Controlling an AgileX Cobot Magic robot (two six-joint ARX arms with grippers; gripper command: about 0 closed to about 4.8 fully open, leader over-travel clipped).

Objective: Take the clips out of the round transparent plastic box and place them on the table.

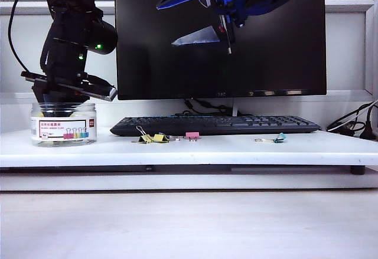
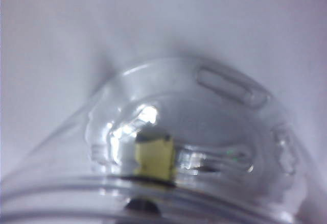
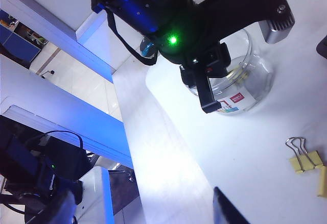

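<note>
Clips (image 1: 152,137) with yellow bodies already lie on the table (image 1: 236,150) in front of the keyboard (image 1: 215,125), and you can see one of them again in the right wrist view (image 3: 305,156). Just to their right sits a pink clip (image 1: 192,135), with a teal clip (image 1: 279,137) farther right. Your round transparent plastic box (image 1: 63,123) stands at the table's left end. Your left arm drops steeply from above, its wrist bent over the box's open mouth, and the left gripper (image 3: 218,72) reaches down inside. Its fingers are out of sight in the left wrist view, but they are drawn together; a yellow clip (image 2: 155,155) shows through the clear plastic right there, though you cannot tell whether it is pinched. Your right gripper (image 1: 204,35) hangs high in front of the monitor (image 1: 266,46), well above the table, jaws spread wide and holding nothing.
</note>
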